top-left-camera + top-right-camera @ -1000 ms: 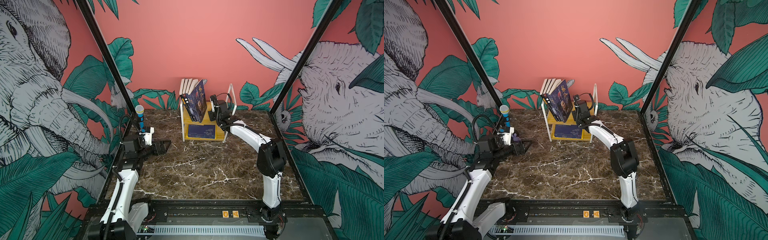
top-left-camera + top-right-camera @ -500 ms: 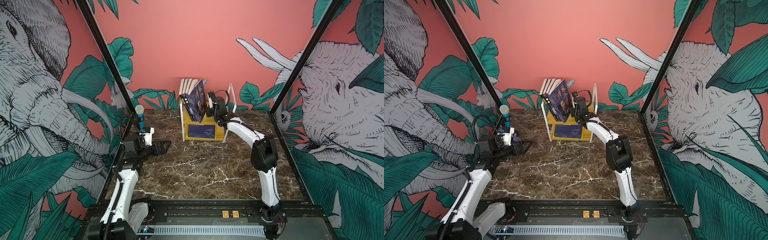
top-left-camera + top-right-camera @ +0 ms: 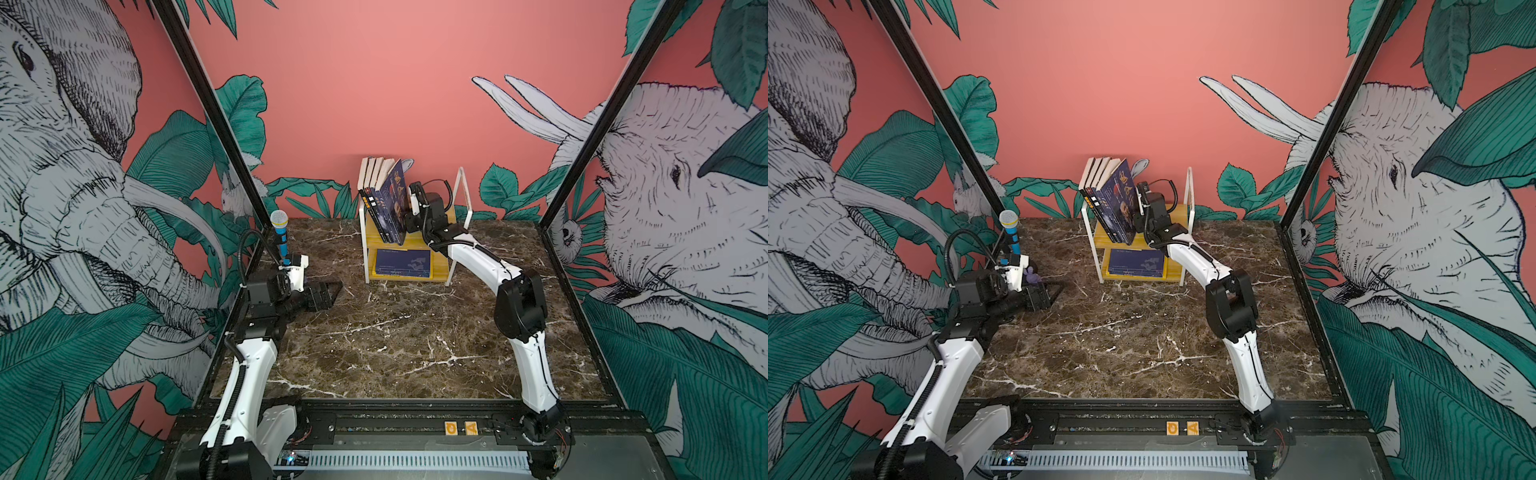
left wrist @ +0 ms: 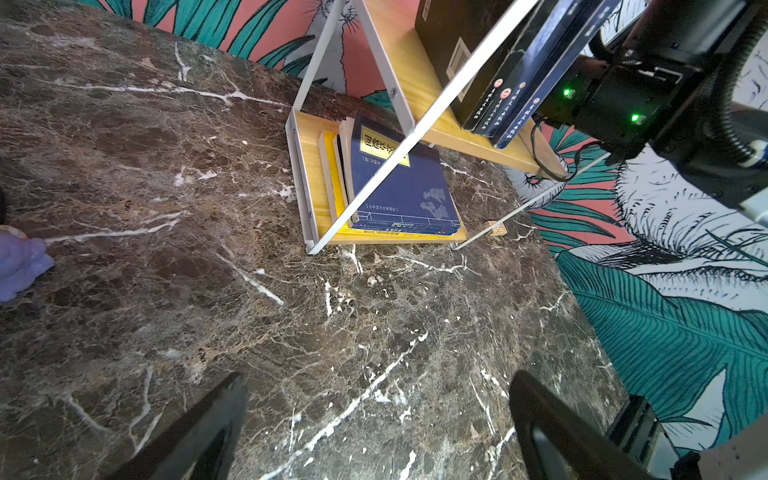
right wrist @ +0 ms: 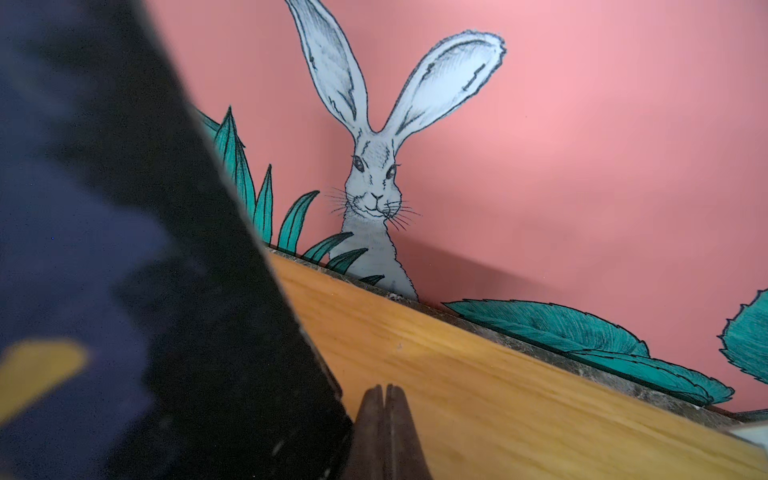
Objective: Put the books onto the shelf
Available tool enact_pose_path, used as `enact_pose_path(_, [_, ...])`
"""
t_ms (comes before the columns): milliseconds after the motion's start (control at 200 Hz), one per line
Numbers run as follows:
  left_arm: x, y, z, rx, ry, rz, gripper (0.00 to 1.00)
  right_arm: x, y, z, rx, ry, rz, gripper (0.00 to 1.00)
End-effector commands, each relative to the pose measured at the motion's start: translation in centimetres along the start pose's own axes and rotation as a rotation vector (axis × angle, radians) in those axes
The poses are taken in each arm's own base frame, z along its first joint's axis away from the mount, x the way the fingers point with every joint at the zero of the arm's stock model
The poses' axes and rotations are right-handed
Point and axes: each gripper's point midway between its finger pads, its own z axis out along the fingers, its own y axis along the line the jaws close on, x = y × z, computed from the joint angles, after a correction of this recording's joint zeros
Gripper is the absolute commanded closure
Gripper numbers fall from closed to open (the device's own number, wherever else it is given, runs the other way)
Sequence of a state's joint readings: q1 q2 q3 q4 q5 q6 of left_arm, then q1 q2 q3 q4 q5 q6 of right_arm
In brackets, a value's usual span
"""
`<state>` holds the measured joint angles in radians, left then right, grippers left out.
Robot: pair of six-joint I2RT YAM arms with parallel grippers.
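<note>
Marble tabletop (image 3: 395,340) is carrying the shelf (image 3: 462,191) at upper centre in both top views, the books (image 3: 390,208) leaning on its upper board. The right gripper (image 5: 384,392), fingers pressed together, is seemingly propping them; next, straightening them upright. The left gripper (image 4: 378,376) is hovering spread-fingered at left.
</note>
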<state>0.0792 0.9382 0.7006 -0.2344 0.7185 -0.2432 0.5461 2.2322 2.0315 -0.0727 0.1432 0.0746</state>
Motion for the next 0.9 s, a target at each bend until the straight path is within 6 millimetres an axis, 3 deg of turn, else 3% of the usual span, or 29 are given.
enact_pose_path(0, [-0.3,-0.5,-0.3,0.014,-0.010,0.024,0.01,2.4,3.4,1.2,-0.095,0.050,-0.005,1.00])
enact_pose_path(730, [-0.3,-0.5,-0.3,0.013,-0.009,0.027,0.01,-0.1,6.0,1.5,-0.186,-0.039,-0.009,1.00])
enact_pose_path(895, [-0.1,-0.5,-0.2,0.015,-0.006,0.026,0.01,-0.3,5.5,1.1,-0.161,-0.032,-0.019,1.00])
